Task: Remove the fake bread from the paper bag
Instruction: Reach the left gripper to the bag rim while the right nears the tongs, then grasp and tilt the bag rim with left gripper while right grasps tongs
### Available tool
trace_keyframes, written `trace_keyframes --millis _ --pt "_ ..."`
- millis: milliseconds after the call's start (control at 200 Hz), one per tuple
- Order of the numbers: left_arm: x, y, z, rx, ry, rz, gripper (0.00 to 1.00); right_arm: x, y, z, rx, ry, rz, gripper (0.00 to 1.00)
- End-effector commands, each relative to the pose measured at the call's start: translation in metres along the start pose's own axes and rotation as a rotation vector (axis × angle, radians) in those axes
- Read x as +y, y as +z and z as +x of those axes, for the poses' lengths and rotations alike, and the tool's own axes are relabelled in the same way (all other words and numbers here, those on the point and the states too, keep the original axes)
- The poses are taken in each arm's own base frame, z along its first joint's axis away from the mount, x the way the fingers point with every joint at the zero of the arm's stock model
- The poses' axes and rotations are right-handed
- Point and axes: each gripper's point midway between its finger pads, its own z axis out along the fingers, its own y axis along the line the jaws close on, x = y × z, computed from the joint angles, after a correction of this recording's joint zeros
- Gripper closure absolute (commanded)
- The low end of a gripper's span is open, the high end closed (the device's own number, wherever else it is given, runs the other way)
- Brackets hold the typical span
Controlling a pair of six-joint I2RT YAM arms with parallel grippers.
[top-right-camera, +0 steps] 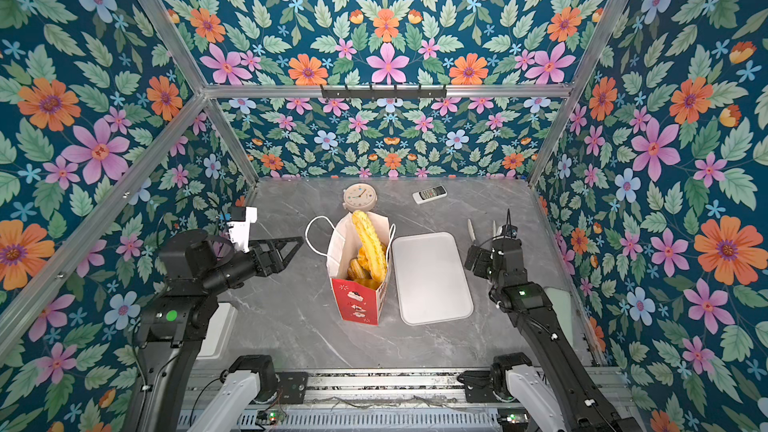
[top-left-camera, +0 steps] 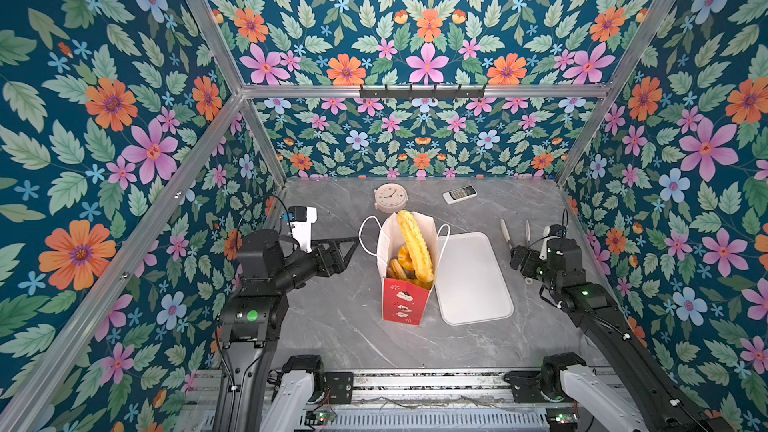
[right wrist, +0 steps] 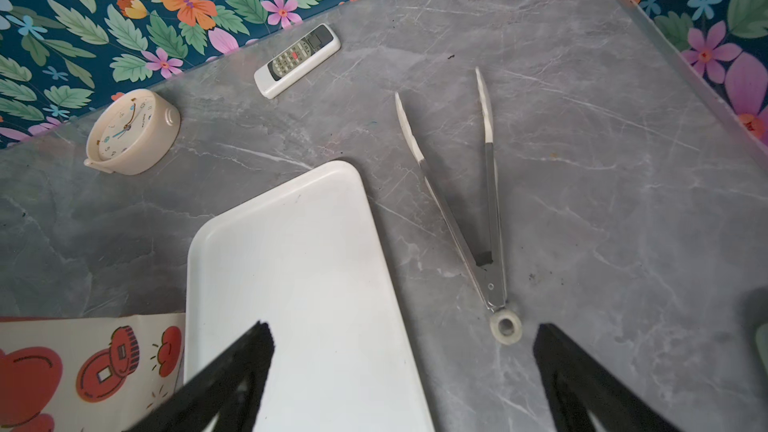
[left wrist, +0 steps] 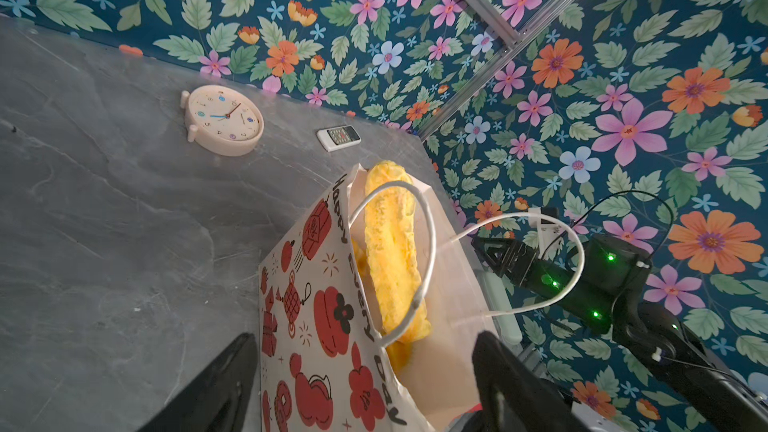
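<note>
Both grippers show jaws apart and empty; the left gripper (top-left-camera: pixel 353 241), the nearer, hangs just beside the upright paper bag (top-left-camera: pixel 401 303), pointing toward it, while the right gripper (right wrist: pixel 403 328) waits beyond the white tray (top-left-camera: pixel 473 284). Inside sits the fake bread (top-left-camera: pixel 405 261): the baguette (top-left-camera: pixel 414 243) leans steeply, its top end poking past the rim, with smaller pastries (top-left-camera: pixel 397 268) beneath.

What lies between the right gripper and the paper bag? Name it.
The white tray, beside the paper bag and short of the right gripper; both top views show it.

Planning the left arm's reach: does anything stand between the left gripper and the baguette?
Yes: the side wall of the paper bag and its cord handle, looped across the baguette, lie before the open left gripper.
</note>
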Motion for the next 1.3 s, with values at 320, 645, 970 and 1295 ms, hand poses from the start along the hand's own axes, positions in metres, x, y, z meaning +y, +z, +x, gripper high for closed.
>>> trace_keyframes --millis 320,645,970,1295 --pt "0.026 0.06 0.031 0.136 0.097 -0.236 0.17 0.0 0.006 0.008 0.037 0.021 -0.002 0.01" --pt "0.02 0.089 0.024 0.12 0.099 -0.254 0.27 -0.003 0.015 0.018 0.067 0.019 0.011 0.01" --pt "0.02 0.105 0.025 0.136 0.083 -0.285 0.44 -0.007 0.022 0.027 0.093 0.018 0.025 0.01" --pt "0.024 0.106 0.031 0.143 0.067 -0.324 0.6 -0.008 0.025 0.032 0.104 0.025 0.024 0.01"
